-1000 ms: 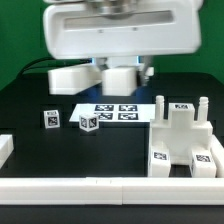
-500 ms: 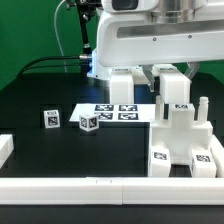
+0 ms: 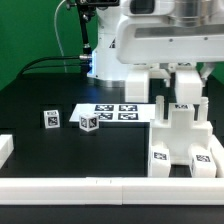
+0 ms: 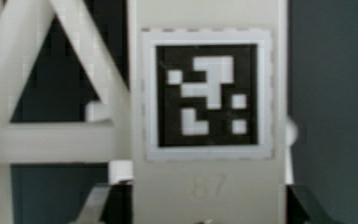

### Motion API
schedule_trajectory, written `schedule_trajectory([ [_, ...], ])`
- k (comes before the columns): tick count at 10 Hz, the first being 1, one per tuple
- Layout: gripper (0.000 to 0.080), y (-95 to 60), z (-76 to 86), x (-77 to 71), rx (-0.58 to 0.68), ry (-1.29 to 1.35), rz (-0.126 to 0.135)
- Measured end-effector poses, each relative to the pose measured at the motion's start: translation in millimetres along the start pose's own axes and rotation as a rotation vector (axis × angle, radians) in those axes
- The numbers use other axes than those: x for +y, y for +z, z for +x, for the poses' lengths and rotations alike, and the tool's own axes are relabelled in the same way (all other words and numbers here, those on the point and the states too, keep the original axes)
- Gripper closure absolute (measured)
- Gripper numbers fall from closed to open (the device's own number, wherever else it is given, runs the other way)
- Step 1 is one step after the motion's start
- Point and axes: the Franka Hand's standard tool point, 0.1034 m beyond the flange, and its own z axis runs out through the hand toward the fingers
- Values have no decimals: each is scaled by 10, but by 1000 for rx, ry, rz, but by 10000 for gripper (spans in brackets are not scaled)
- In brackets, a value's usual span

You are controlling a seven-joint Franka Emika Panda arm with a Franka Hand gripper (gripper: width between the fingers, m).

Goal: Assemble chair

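In the exterior view my gripper (image 3: 183, 78) hangs at the upper right, shut on a white chair part (image 3: 183, 100) that carries a square tag. The part lies level over the partly joined chair (image 3: 180, 145), a blocky white structure with two upright posts. Whether it touches the structure I cannot tell. In the wrist view the held part (image 4: 202, 90) fills the middle, tag facing the camera, with my gripper (image 4: 197, 205) closed on both its sides. White bars of the same part show at the left. Two small tagged blocks (image 3: 51, 117) (image 3: 88, 122) lie apart on the black table.
The marker board (image 3: 115, 110) lies flat in the middle of the table, behind the blocks. A white rail (image 3: 100, 185) runs along the front edge, with a short white piece (image 3: 5, 148) at the exterior view's left. Cables hang behind the arm.
My gripper has travelled toward the exterior view's right with the tagged part in it, from above the marker board to above the chair structure. The blocks have not moved.
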Motion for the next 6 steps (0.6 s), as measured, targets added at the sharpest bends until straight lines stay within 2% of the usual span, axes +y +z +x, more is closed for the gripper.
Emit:
schedule_trajectory([
  [1,515,46,-56,-121,13,-20,-9],
  [3,515,50,-23,-46,12,-13,-8],
  [5,515,121,-23,-181,62,-53,-18],
  [6,515,172,-61,-199,71,-59,-19],
])
